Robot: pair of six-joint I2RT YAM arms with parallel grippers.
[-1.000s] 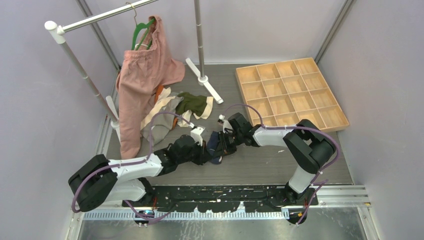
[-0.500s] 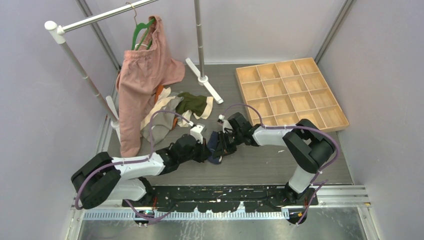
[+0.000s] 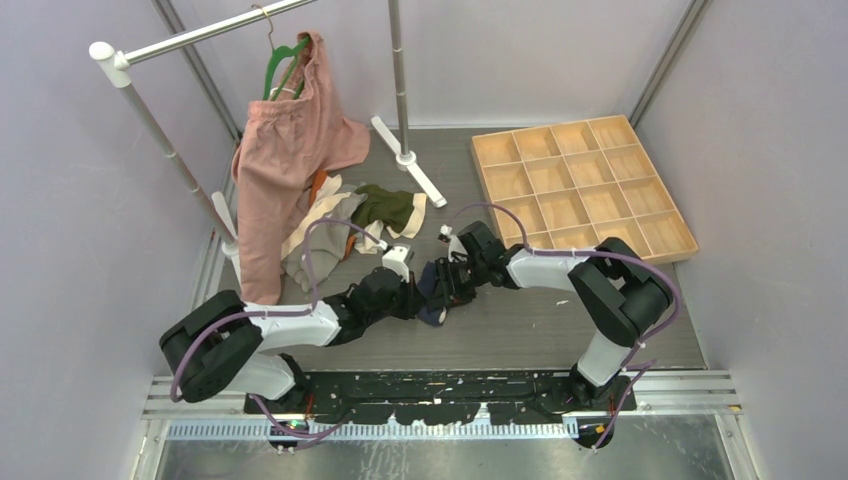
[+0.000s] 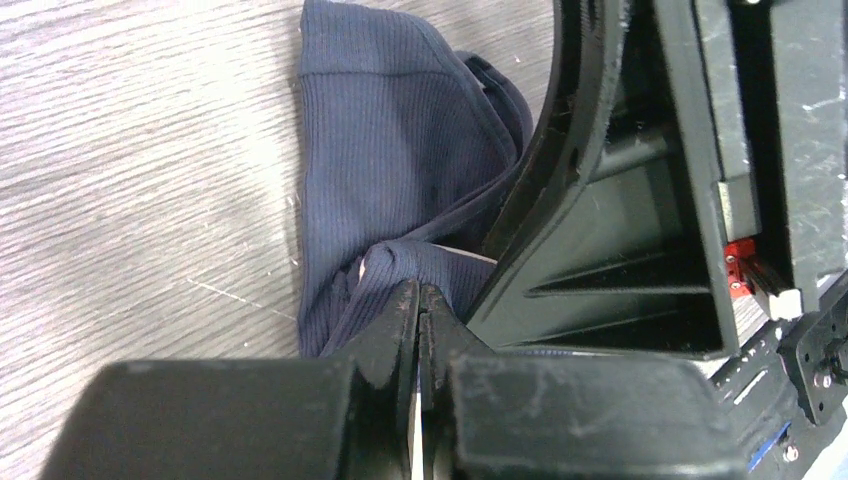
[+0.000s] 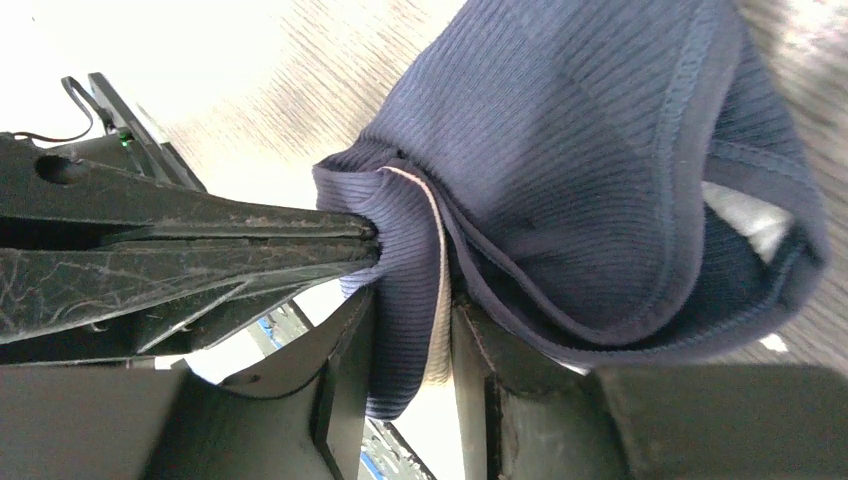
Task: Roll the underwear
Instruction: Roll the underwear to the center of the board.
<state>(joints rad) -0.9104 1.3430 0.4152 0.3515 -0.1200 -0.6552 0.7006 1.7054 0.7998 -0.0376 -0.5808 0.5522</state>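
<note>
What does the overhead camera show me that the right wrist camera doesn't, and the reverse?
Only overhead: the pile of other underwear, the pink garment on the rack, and the wooden tray. Only right wrist: the left gripper shut on a fold of the navy underwear, and a cream-edged fold lying between the fingers of the right gripper. Both: that underwear, with the two grippers meeting at it.

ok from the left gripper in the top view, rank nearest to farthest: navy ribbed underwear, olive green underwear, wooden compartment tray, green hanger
1. Navy ribbed underwear, pinched in the left gripper.
2. Olive green underwear, in the pile behind it.
3. Wooden compartment tray, back right.
4. Green hanger, on the rail, back left.
</note>
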